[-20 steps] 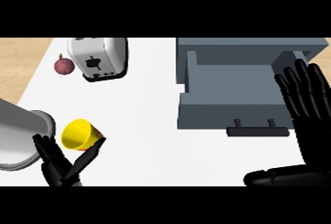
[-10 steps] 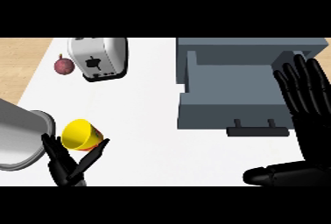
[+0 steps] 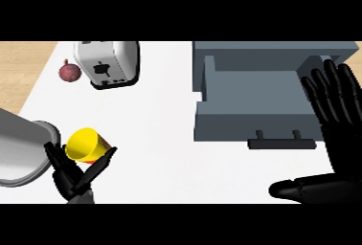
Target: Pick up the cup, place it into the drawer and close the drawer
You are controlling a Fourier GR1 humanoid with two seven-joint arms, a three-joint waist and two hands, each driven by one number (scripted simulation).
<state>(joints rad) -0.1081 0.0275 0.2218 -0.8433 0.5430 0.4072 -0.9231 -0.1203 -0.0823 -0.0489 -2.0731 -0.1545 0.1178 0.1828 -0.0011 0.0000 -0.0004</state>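
Left hand: at the lower left, fingers and thumb spread to either side of the cup, their tips just at its lower edge; not closed round it, holding nothing as far as shows.
Cup: yellow, tipped so its mouth faces up and left, just beyond the left hand's fingertips, on the desk.
Pan: grey, just left of that hand, at the desk's edge.
Right hand: at the right edge, open, fingers straight and pointing away, resting beside the drawer's right side; holds nothing.
Drawer: grey, pulled open, just left of the right hand, handle toward the robot; nothing seen inside.
Toaster: far beyond the left hand, with a small dark red thing to its left.
Progress: cup not yet lifted. By my reading the grasp is only being set up; lifting, carrying across to the drawer, placing and closing are all left.
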